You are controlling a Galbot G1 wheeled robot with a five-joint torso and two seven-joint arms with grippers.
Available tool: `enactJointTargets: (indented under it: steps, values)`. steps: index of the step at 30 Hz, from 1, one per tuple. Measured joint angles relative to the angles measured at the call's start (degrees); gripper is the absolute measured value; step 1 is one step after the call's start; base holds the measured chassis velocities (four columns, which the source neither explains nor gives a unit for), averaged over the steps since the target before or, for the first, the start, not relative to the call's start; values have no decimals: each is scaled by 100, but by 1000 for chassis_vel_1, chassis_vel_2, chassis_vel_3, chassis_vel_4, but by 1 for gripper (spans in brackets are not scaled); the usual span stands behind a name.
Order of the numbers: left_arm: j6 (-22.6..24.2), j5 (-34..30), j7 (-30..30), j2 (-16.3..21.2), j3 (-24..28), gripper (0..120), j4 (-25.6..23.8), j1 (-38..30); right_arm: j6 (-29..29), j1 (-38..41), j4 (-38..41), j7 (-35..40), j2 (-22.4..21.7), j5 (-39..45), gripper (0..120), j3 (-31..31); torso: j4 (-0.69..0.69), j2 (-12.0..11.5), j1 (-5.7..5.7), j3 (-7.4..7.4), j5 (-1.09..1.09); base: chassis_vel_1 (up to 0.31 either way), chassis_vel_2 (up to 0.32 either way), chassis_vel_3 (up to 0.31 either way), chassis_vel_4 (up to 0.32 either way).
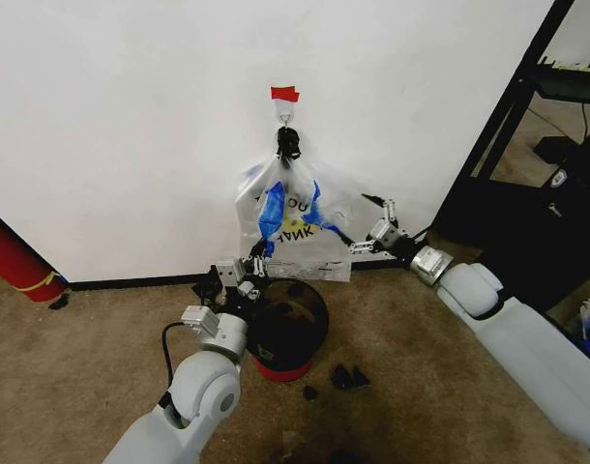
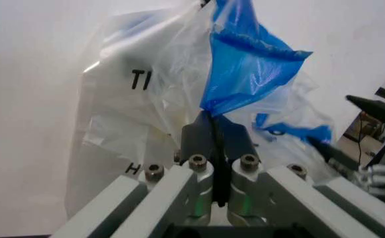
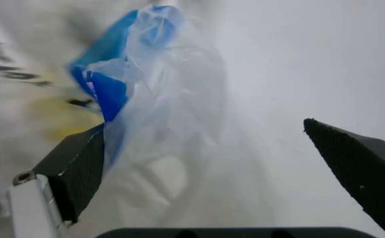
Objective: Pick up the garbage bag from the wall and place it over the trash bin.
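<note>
The garbage bag (image 1: 276, 208), thin translucent plastic with blue patches, hangs from a small metal hook (image 1: 285, 118) on the white wall (image 1: 131, 116), under red tape (image 1: 284, 94). My left gripper (image 1: 257, 253) is at the bag's lower left, shut on a blue fold (image 2: 245, 74) of it; the left wrist view shows the gripper (image 2: 212, 126) pinching the plastic. My right gripper (image 1: 369, 228) is open at the bag's right edge. In the right wrist view its fingers (image 3: 73, 168) stand wide apart with the bag (image 3: 159, 99) between and beyond them. The black wire-mesh trash bin (image 1: 287, 329) stands directly below.
The garbage bag (image 1: 309, 253) has print on it. A red cylinder (image 1: 14, 256) leans at the left wall. A black rack (image 1: 527, 126) stands at the right. Small black scraps (image 1: 348, 377) lie on the carpet by the bin.
</note>
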Motion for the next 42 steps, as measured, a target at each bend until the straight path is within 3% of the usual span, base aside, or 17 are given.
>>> enactJointTargets:
  steps: [8,15,24,42]
  values:
    - [-15,5,0,75,-24,0,-40,63,32,-462,-42,850,410,310,100,225,0,0,0,0,0,0,0,0,0]
    - [-80,15,11,115,-63,0,-68,160,190,-635,-72,1168,704,884,100,261,0,0,0,0,-1,0,0,0,0]
    - [-127,17,17,151,-115,0,-119,234,656,-624,92,1106,1005,2443,100,208,0,0,0,0,-1,0,0,0,0]
    - [-185,96,53,194,-118,0,-116,327,746,-957,339,1354,1263,3882,100,507,0,0,0,0,-1,0,0,0,0]
